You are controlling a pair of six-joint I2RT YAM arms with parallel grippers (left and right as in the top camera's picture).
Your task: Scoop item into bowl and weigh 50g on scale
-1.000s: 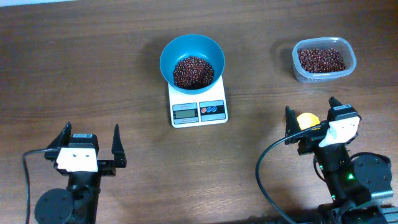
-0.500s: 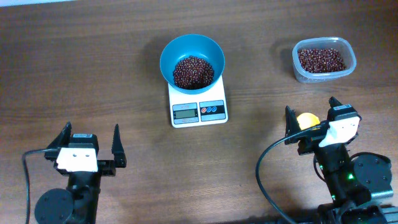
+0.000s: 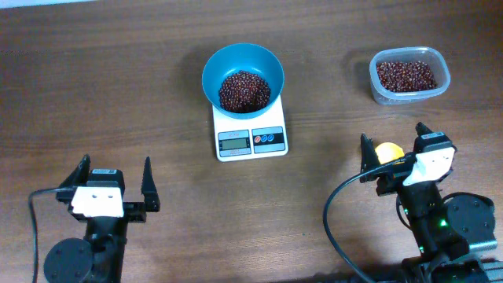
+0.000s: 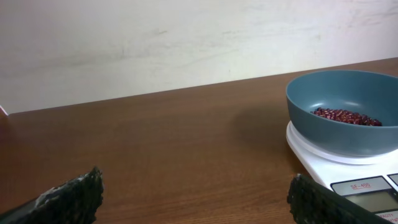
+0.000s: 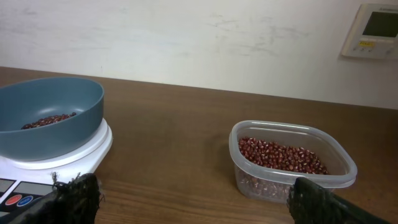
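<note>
Beans (image 3: 244,90) sit in the bowl (image 3: 216,67) on the scale (image 3: 251,126) near the far edge of the table (image 3: 118,94), left gripper (image 3: 115,169) and right gripper (image 3: 392,140) spread at the near edge; its display (image 3: 233,142) unreadable, another scoop from the tub (image 3: 375,90) might overshoot 50g.

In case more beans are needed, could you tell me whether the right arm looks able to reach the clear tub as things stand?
Probably yes: the clear tub lies ahead of the open right gripper, nothing tall stands between them, and the tub has no lid.
</note>
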